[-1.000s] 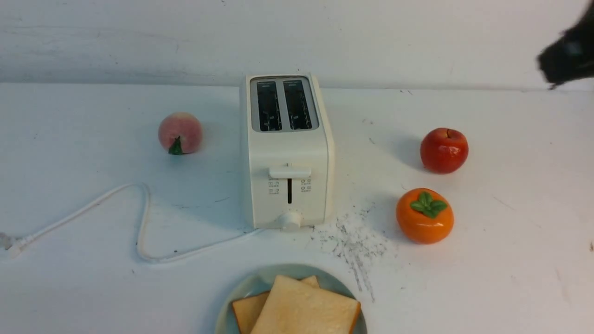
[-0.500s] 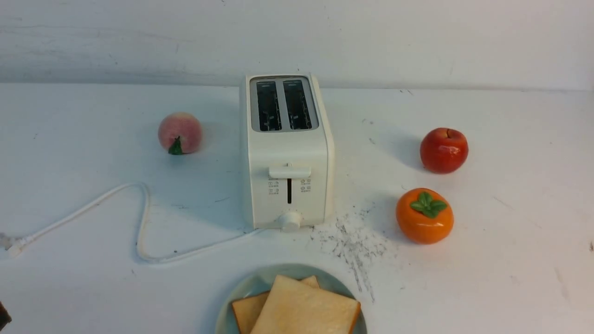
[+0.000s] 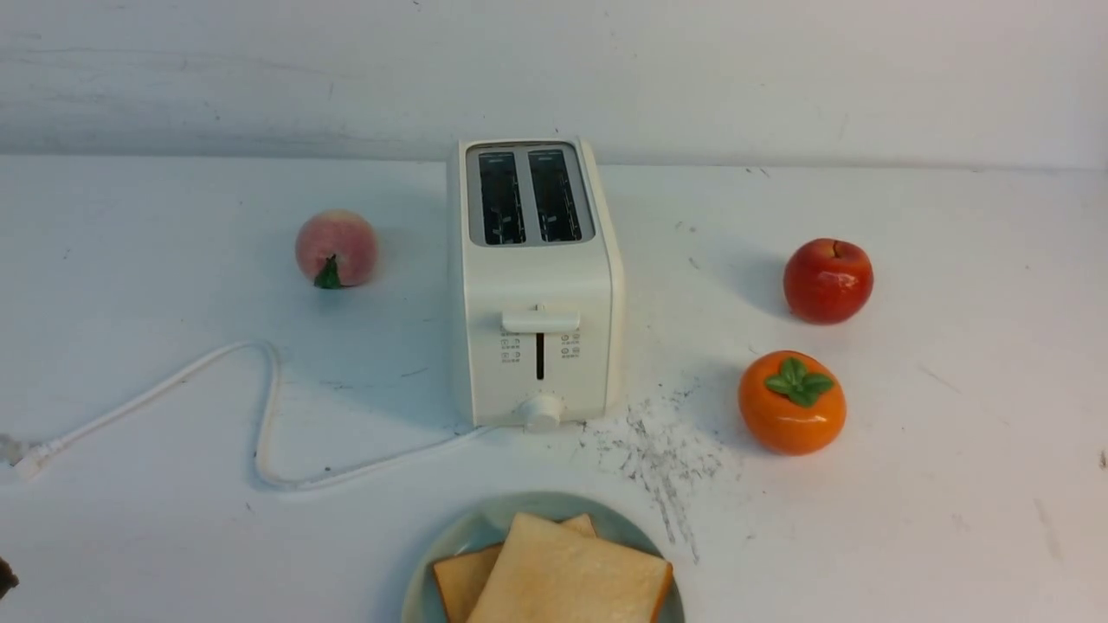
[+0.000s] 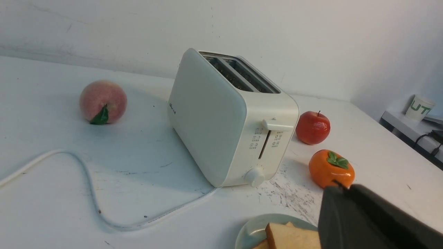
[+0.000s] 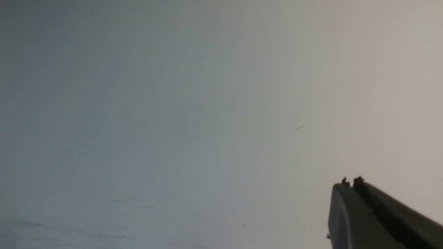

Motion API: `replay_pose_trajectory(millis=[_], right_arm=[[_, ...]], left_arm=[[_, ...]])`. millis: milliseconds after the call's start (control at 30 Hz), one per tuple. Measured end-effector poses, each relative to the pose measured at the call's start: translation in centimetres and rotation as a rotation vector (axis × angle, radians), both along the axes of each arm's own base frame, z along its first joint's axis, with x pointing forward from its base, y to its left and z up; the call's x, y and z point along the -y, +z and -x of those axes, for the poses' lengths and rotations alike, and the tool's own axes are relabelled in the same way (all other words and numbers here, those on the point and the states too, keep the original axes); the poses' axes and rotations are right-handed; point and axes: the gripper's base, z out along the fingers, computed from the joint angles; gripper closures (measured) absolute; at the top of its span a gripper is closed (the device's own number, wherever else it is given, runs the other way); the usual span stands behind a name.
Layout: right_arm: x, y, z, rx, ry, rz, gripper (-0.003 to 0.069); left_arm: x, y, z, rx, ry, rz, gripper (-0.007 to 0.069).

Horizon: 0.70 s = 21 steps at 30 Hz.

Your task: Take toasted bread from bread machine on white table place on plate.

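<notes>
**Toast on the plate, both tools closed**

I see 2 slices of toasted bread [image 3: 567,575] overlapping on the plate [image 3: 472,528], at the counter's [image 3: 952,433] near edge in front of the bread machine [image 3: 537,294]. My left tool [image 4: 337,188] and right tool [image 5: 350,181] both have their jaws pressed together, holding nothing. The machine's printed icons are too small to read. A cup [image 4: 419,107] off to the side shows green "UT".
</notes>
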Motion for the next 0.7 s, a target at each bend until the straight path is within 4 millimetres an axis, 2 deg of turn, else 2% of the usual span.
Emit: replay_pose_trajectory(millis=[500, 667, 700], right_arm=[[0.0, 0.0, 0.0, 0.000, 0.000, 0.000, 0.0648], [0.0, 0.0, 0.0, 0.000, 0.000, 0.000, 0.0647], [0.0, 0.0, 0.0, 0.000, 0.000, 0.000, 0.0647]], left_arm=[[0.0, 0.0, 0.0, 0.000, 0.000, 0.000, 0.0608], [0.0, -0.8, -0.1, -0.013, 0.015, -0.007, 0.0607], [0.0, -1.6, -0.2, -0.024, 0.046, -0.009, 0.0607]])
